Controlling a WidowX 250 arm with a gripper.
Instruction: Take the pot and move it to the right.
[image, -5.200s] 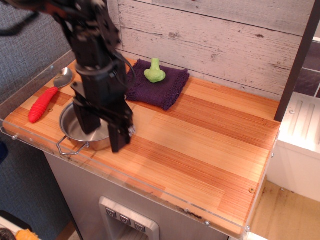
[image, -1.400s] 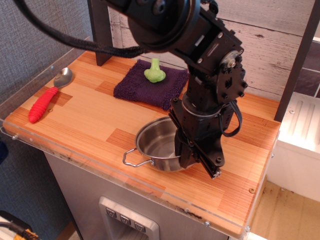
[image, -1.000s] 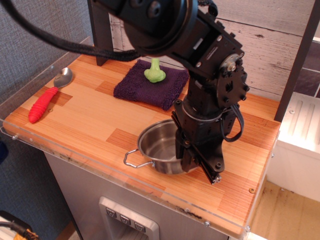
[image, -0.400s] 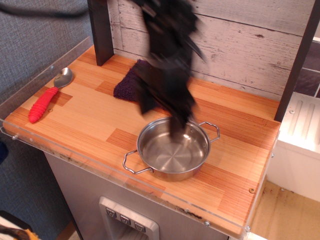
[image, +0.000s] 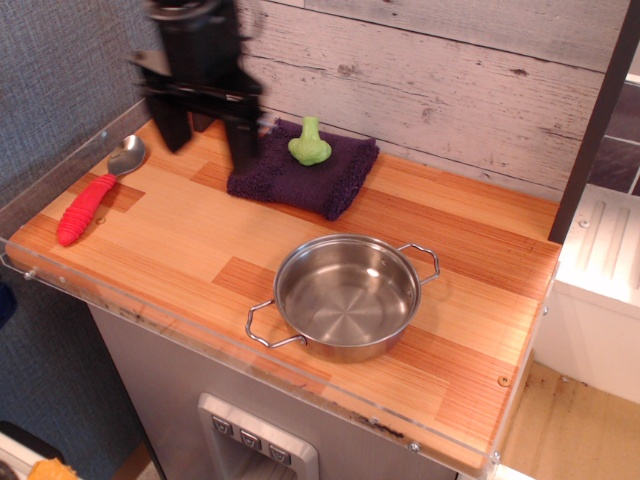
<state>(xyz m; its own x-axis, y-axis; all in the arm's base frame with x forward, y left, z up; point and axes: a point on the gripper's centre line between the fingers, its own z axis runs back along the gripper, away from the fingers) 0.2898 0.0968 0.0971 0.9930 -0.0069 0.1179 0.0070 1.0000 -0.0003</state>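
The pot (image: 346, 297) is a shallow shiny steel pot with two wire loop handles. It stands empty and upright on the wooden counter (image: 470, 300), right of centre near the front edge. My gripper (image: 208, 135) is at the back left, raised over the counter beside the purple cloth, far from the pot. Its two black fingers (image: 243, 135) hang down spread apart with nothing between them.
A purple cloth (image: 305, 170) lies at the back with a green toy vegetable (image: 310, 143) on it. A red-handled metal spoon (image: 96, 192) lies at the left edge. A white plank wall (image: 450, 80) runs behind; a clear lip (image: 250, 350) lines the front.
The pot went from the front left to right of centre in my grip. I let go of it, rose, and swung back to the far left corner; the pot stays put.
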